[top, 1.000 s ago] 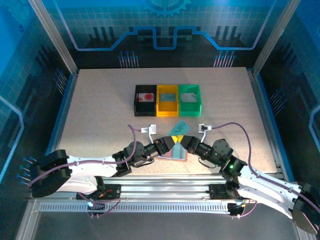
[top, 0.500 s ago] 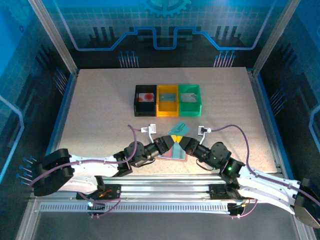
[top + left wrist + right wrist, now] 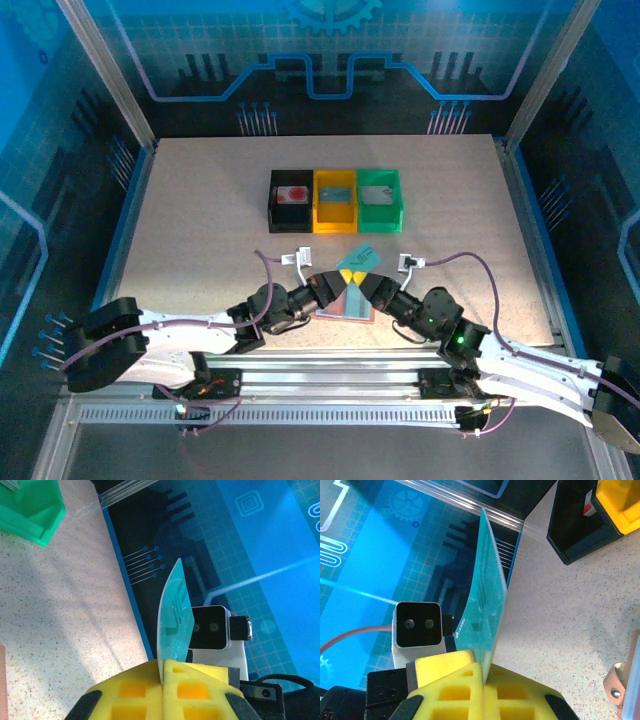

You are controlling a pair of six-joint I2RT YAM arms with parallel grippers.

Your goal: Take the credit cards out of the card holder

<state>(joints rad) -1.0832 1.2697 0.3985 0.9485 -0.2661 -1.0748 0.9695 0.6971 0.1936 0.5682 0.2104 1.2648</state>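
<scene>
Seen from overhead, two arms are spanning from the bottom corners to the lower centre of the frame. The left pincer (image 3: 340, 279) is pressing its yellow pads together on the near end of the one teal-green card (image 3: 362, 257). Just beside it, the right pincer (image 3: 362, 281) is pinching that same end, so both arms are equally near.

The card's long axis is pointing away from the two pincers, toward the upper right. The single salmon-pink card holder (image 3: 348, 303) is lying open on the worktop (image 3: 200, 220), directly below the pincers, and the card looks free of it.

At upper centre three bins are sitting in a row: one black bin (image 3: 274, 212), one yellow bin (image 3: 335, 222) and one green bin (image 3: 379, 224). One red card (image 3: 293, 194) is lying in the black bin.
</scene>
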